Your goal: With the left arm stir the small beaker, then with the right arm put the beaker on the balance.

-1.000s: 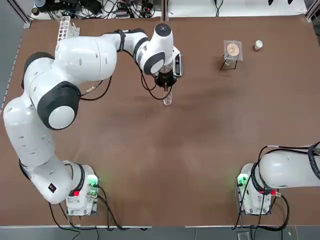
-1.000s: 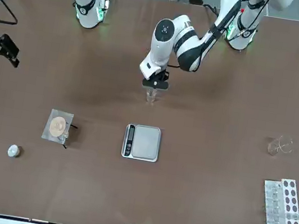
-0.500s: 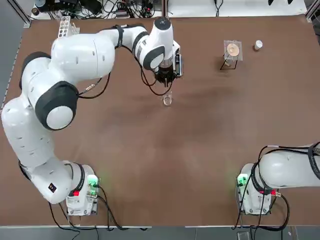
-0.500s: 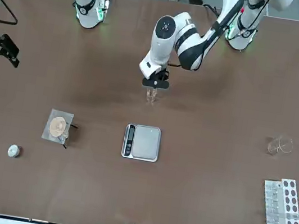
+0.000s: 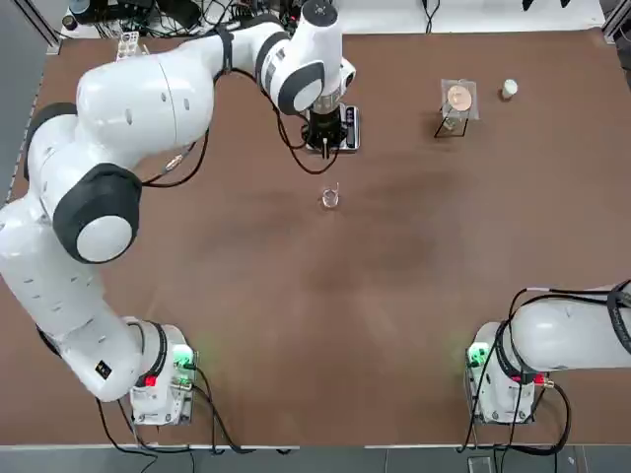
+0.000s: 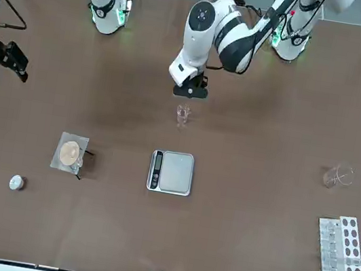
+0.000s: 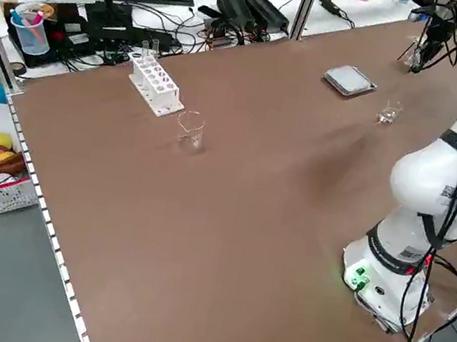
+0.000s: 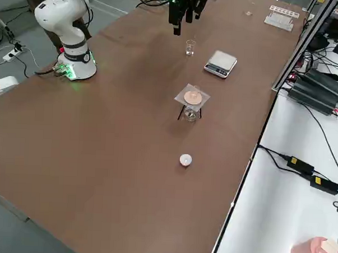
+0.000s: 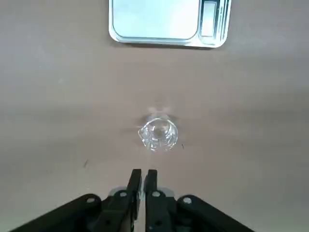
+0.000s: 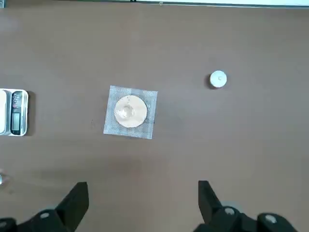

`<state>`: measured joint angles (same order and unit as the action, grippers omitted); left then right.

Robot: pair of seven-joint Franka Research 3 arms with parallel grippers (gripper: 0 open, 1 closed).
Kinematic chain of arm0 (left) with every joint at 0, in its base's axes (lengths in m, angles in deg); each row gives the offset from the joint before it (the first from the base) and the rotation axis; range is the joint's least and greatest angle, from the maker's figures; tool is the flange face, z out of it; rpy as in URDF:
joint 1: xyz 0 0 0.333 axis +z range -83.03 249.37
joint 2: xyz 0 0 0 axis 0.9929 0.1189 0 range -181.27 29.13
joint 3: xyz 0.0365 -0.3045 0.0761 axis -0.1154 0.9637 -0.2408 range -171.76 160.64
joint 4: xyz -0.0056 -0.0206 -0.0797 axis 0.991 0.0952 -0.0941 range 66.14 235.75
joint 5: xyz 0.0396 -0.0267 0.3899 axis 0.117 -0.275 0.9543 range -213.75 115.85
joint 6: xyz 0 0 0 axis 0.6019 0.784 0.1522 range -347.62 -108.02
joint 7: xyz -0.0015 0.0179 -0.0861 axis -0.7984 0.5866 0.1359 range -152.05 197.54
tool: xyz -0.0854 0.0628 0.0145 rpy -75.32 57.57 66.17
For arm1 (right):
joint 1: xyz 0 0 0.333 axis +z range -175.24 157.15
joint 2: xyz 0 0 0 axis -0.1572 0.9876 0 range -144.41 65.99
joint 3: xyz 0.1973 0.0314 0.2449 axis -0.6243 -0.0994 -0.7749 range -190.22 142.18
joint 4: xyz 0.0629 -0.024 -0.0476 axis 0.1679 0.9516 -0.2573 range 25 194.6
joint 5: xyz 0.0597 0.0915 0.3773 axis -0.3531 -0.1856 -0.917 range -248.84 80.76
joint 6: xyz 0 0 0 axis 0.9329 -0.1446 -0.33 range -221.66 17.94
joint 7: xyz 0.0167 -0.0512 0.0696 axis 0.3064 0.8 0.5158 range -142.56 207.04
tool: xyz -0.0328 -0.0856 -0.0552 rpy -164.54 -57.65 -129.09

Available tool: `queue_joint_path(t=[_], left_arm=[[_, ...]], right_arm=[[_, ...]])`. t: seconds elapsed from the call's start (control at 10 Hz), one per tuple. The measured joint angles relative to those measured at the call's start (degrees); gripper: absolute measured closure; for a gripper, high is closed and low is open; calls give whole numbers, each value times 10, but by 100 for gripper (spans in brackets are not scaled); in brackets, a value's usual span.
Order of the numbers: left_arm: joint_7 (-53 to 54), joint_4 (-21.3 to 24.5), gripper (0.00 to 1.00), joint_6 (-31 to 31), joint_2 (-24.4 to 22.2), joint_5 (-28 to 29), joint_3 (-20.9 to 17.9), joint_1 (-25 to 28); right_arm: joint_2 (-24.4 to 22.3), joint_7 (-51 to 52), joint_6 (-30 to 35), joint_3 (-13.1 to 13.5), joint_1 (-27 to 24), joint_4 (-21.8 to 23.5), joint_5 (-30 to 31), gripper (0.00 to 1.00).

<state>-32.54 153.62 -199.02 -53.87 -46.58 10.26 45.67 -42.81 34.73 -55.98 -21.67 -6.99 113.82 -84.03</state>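
The small beaker (image 5: pixel 329 197), tiny and clear, stands upright on the brown table, also in the front view (image 6: pixel 182 114) and the left wrist view (image 9: pixel 158 134). My left gripper (image 6: pixel 190 92) hangs above it, apart from the glass. Its fingers (image 9: pixel 136 178) are shut, and I can make out nothing between them. The balance (image 6: pixel 171 172) lies flat a short way beyond the beaker, its plate bare (image 9: pixel 154 19). My right gripper (image 6: pixel 7 61) hovers high over the table, open (image 10: pixel 141 195) and empty.
A mesh-topped stand (image 5: pixel 457 99) with a tan disc and a small white object (image 5: pixel 509 89) sit at the far right. A larger glass beaker (image 6: pixel 337 175) and a white test-tube rack (image 6: pixel 341 252) stand at the far left.
The left gripper has lifted up from the small beaker's mouth and now hangs clear above it. The beaker and the right arm have stayed put.
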Motion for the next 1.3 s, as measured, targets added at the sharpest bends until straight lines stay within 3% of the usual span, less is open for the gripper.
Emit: queue_joint_path(t=[0.3,0.8,1.1,1.3], left_arm=[[15,-1,93,39,-18,-3,1,33],[139,10,93,109,-71,-15,2,170],[241,52,93,111,-97,-17,3,256],[312,67,93,111,-113,-26,2,333]], right_arm=[[0,0,2,0,1,0,0,0],[2,-51,33,-3,45,-31,-8,0],[12,-56,37,-4,57,-43,-79,0],[21,-8,0,-4,60,-34,-121,0]])
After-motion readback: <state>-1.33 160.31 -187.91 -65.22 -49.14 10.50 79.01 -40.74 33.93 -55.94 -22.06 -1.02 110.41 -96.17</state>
